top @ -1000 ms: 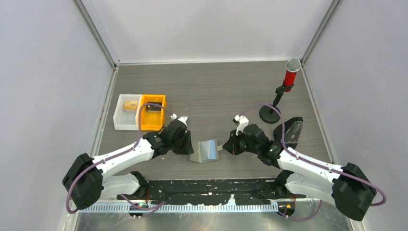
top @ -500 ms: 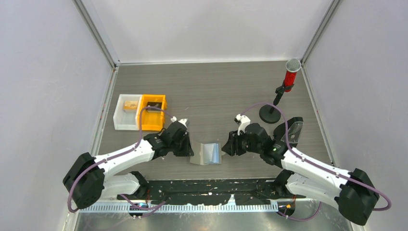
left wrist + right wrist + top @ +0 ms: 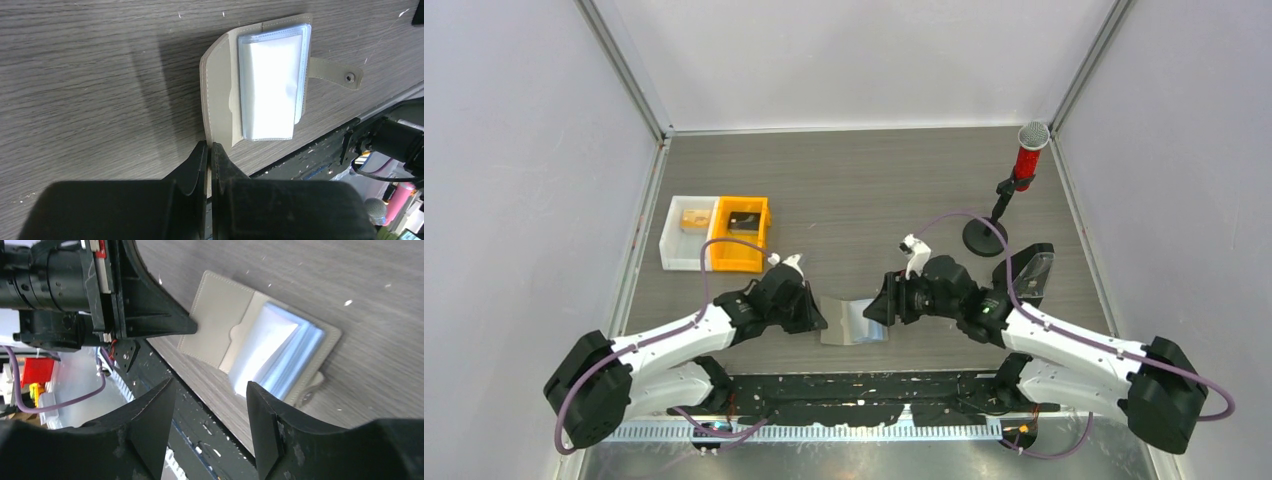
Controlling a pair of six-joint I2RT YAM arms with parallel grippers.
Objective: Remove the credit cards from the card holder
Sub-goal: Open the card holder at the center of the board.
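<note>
The card holder (image 3: 217, 100) lies spread out near the table's front edge, a grey two-panel wallet with a snap strap (image 3: 340, 76). Its right panel carries a stack of light blue credit cards (image 3: 272, 82) in clear sleeves. My left gripper (image 3: 210, 144) is shut on the rim of the holder's left panel. In the top view the left gripper (image 3: 823, 322) sits at the left side of the holder (image 3: 856, 322). My right gripper (image 3: 210, 386) stands open above the holder's right panel, holding nothing. The right wrist view shows the cards (image 3: 272, 355) fanned slightly.
An orange bin (image 3: 742, 234) and a white bin (image 3: 690, 232) stand at the back left. A red microphone (image 3: 1027, 150) on a stand and a black wedge-shaped stand (image 3: 1032, 270) are at the right. A black rail (image 3: 854, 400) runs along the front edge.
The left gripper has shut on the holder's left panel. The right gripper has opened and let go of the holder. The holder has spread flatter and both arms have shifted nearer.
</note>
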